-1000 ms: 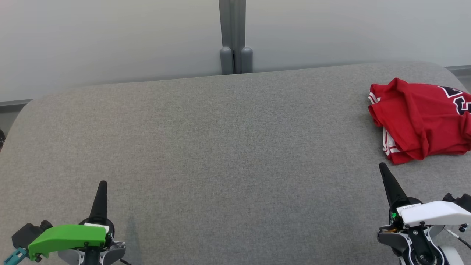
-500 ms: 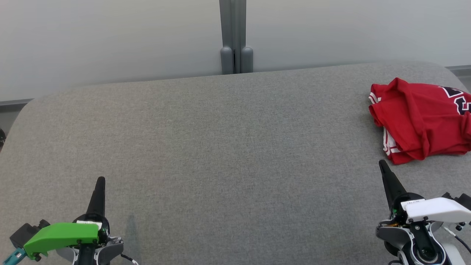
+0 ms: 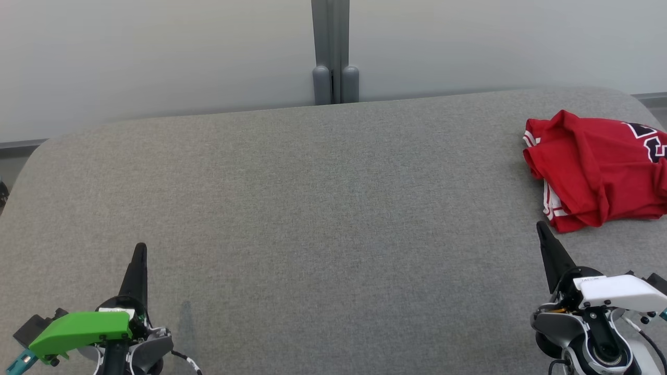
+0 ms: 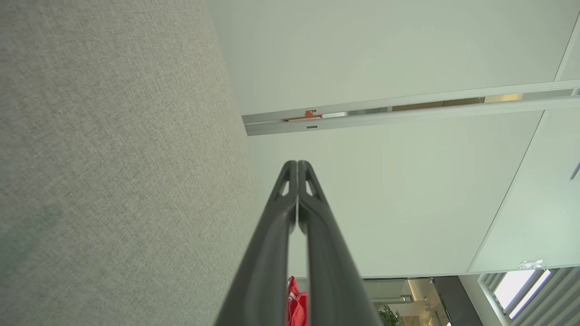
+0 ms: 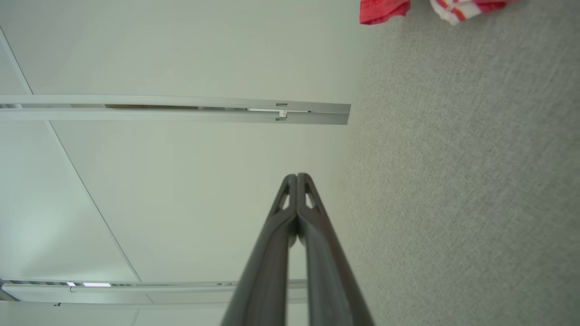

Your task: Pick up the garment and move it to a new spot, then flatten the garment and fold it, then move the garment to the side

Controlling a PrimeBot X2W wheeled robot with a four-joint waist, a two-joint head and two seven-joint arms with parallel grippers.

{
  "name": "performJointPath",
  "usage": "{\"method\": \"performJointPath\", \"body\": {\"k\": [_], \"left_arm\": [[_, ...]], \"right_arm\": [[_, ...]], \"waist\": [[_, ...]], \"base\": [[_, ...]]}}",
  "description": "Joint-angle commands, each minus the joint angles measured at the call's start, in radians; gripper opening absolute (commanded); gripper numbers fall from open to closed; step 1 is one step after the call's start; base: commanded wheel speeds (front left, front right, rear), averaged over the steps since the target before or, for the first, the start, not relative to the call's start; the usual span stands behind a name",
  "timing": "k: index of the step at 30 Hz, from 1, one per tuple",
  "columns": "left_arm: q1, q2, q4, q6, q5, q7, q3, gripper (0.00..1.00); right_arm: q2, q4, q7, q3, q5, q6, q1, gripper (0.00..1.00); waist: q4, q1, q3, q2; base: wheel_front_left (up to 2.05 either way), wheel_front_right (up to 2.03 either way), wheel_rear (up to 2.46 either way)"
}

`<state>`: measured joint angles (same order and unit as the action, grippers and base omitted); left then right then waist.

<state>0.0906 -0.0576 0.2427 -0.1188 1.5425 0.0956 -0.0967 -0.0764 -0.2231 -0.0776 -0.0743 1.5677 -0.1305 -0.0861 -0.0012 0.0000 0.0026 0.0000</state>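
Since garment [image 3: 594, 166] lies bunched in rough layers at far right of desk [image 3: 312, 208], stage unclear: either nothing begun or all done; left tool [image 3: 139, 249] clenched, empty; right tool [image 3: 541, 227] clenched, empty, nearest garment.

A broad worktop [image 3: 323, 208] covered in grey woven fabric, its far corners rounded, spans the head view. A red garment [image 3: 594, 166] with white-striped trim and dark lettering lies bunched in loose folds on its far right part, near the rounded corner, cut off by the view's right edge.
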Motion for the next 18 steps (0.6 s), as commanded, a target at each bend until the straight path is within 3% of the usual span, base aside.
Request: {"method": "performJointPath", "body": {"k": [1, 18], "left_arm": [[0.017, 0.0, 0.0, -0.008, 0.019, 0.005, -0.008, 0.0], [0.025, 0.007, 0.004, -0.016, 0.072, 0.021, -0.02, 0.0]], "right_arm": [[0.0, -0.006, -0.005, -0.003, 0.019, 0.0, -0.012, 0.0], [0.006, -0.024, -0.017, -0.013, 0.069, -0.001, -0.024, 0.0]], "waist": [[0.0, 0.0, 0.0, 0.0], [0.001, 0.0, 0.001, 0.0]], "base": [[0.0, 0.0, 0.0], [0.0, 0.0, 0.0]]}}
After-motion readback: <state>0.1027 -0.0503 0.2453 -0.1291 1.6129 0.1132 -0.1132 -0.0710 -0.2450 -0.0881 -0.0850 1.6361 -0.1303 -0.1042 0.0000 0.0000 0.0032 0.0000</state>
